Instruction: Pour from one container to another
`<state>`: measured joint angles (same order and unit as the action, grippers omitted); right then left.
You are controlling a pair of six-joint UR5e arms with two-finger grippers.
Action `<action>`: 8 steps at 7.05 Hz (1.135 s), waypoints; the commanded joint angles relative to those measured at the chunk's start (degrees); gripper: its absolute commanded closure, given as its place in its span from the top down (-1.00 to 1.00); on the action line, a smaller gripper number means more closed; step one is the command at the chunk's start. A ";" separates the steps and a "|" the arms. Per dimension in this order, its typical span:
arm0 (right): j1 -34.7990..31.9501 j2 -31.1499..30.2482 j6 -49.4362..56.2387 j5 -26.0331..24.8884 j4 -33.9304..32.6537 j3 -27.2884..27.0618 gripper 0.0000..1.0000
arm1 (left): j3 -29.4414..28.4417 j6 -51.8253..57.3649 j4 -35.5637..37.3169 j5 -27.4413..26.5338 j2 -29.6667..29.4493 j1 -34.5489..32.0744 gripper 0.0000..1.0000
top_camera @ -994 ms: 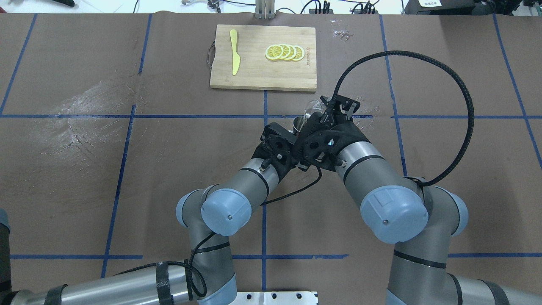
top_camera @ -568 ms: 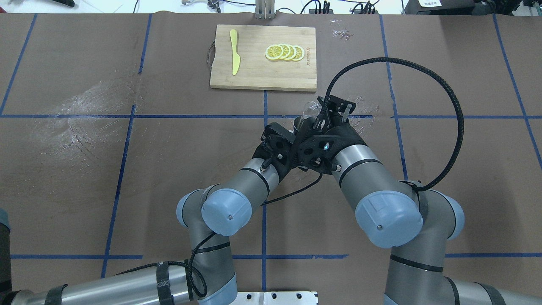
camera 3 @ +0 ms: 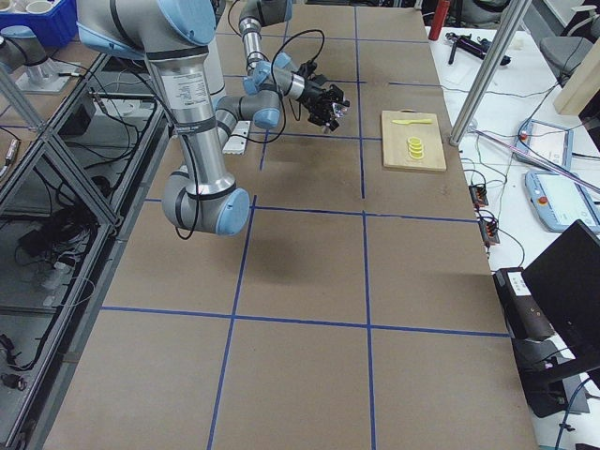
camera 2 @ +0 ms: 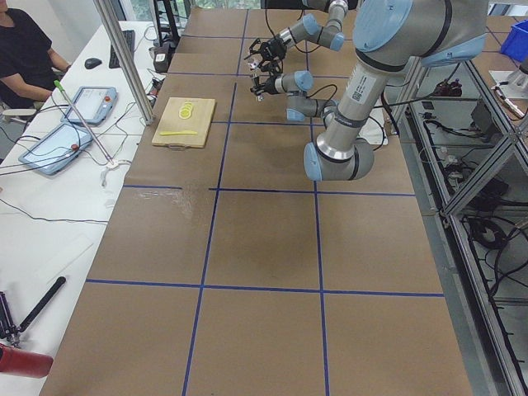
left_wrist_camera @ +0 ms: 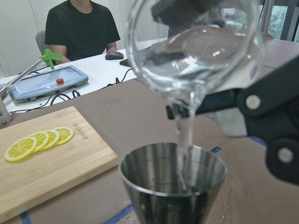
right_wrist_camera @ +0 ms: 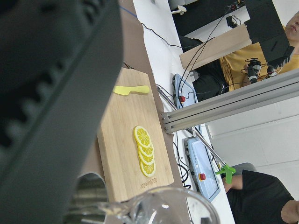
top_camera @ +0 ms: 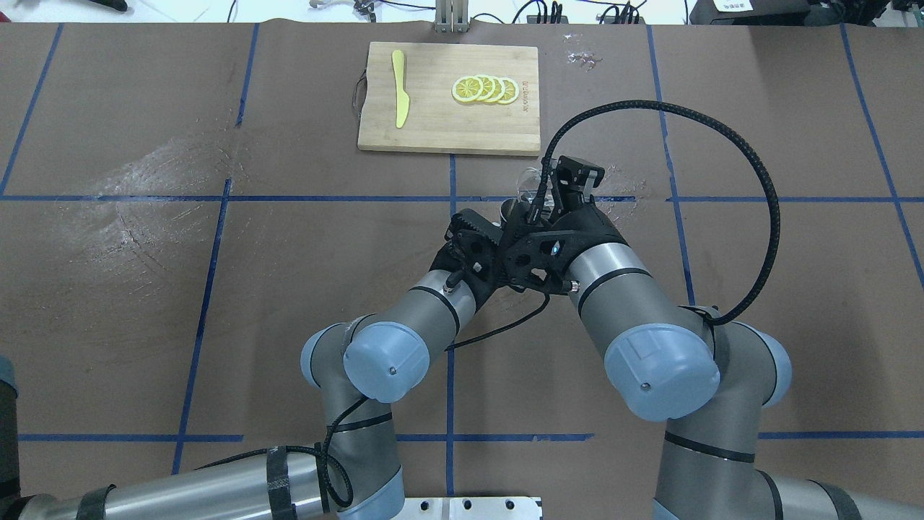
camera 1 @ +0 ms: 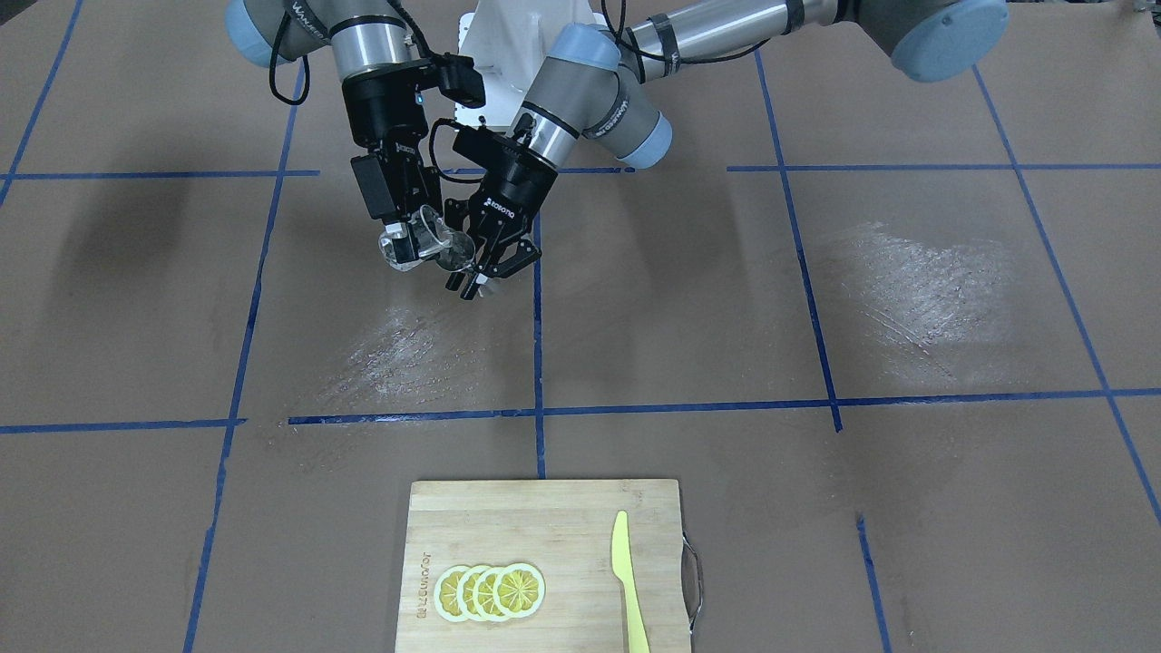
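Observation:
The clear glass tumbler [left_wrist_camera: 196, 46] is tipped mouth-down over the steel jigger [left_wrist_camera: 173, 186], and a thin stream of water falls from its lip into the jigger's upper cone. My right gripper [camera 1: 408, 247] is shut on the tumbler [camera 1: 431, 240], holding it tilted above the table. My left gripper [camera 1: 481, 277] is shut on the jigger [camera 1: 464, 263] right beside it. In the overhead view the tumbler [top_camera: 533, 184] and the jigger [top_camera: 511, 209] peek out between the two wrists near the table's middle. The right wrist view shows the tumbler's rim [right_wrist_camera: 173, 205] and the jigger [right_wrist_camera: 88, 196] at the bottom.
A bamboo cutting board [top_camera: 447, 123] lies at the far side with several lemon slices [top_camera: 485, 89] and a yellow knife [top_camera: 399, 87]. Wet smears mark the brown table cover [camera 1: 399, 354]. A person in black sits beyond the table [left_wrist_camera: 81, 28].
My right wrist has turned further, tipping the tumbler more steeply over the jigger. The left arm has held still.

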<state>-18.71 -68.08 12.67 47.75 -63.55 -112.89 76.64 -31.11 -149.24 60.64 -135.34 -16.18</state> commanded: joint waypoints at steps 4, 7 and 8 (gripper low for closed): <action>-0.10 0.67 2.79 -0.82 -0.52 -0.48 -1.00 | -0.26 0.00 0.00 0.00 -0.02 0.01 -1.00; -0.10 1.02 3.85 -2.40 -2.98 -1.19 -1.00 | -0.26 0.00 0.00 0.00 -0.02 0.01 -1.00; -0.10 1.02 3.86 -2.49 -2.98 -1.19 -1.00 | -0.26 0.00 0.00 0.00 -0.02 0.01 -1.00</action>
<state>-18.82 -67.19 16.26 45.58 -66.17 -114.04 76.38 -31.10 -149.24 60.64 -135.35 -16.18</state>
